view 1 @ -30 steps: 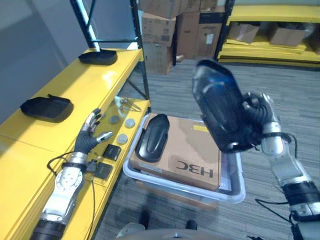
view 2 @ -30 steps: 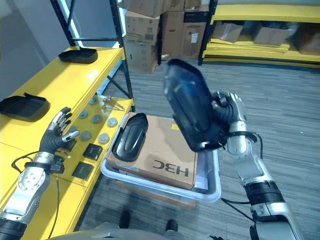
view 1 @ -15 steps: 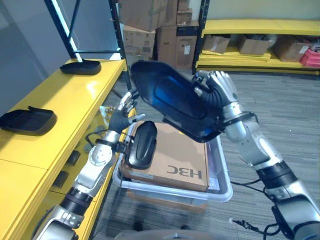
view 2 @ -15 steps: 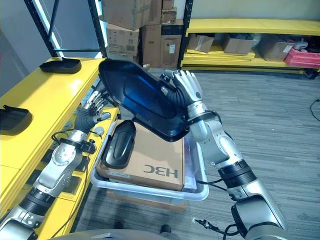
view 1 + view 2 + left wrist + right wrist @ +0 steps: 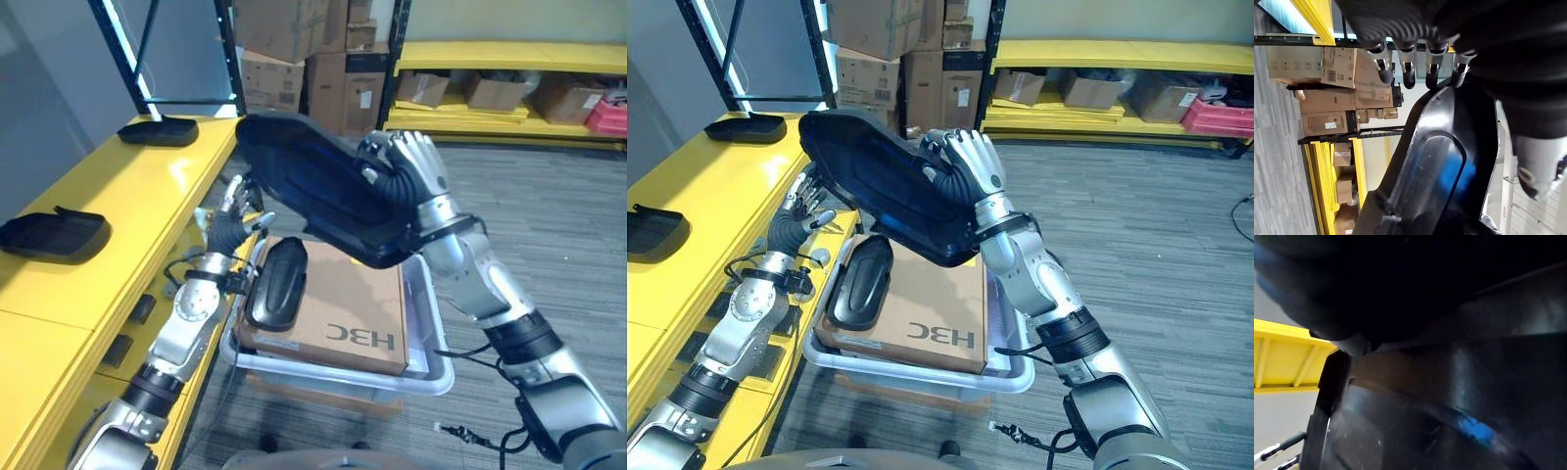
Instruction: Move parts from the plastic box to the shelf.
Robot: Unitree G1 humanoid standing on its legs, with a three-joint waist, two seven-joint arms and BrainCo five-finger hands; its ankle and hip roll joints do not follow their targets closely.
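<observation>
I have the large glossy black moulded plastic shell [image 5: 887, 186] up in the air, my right hand [image 5: 965, 166] curled round its near rim, fingers over the outer face and the hollow side turned toward the yellow steel shelf [image 5: 118, 206]. I judge it stiff and light for its bulk, but slick, and long enough to swing on a one-ended hold; the raised rim is the safest place to take it, with a second support under the far end. My left hand [image 5: 235, 211] is raised just below that far end with fingers straight and spread; in the left wrist view the fingertips [image 5: 1409, 78] sit just off the shell's edge, and I cannot tell if they touch.

Compared with half a second ago, the shell has swung further toward the shelf and tipped flatter, and the left hand has stayed up by it. A smaller black oval part [image 5: 277, 284] lies on the brown cardboard box [image 5: 343, 294] inside the clear plastic box [image 5: 436, 362].
</observation>
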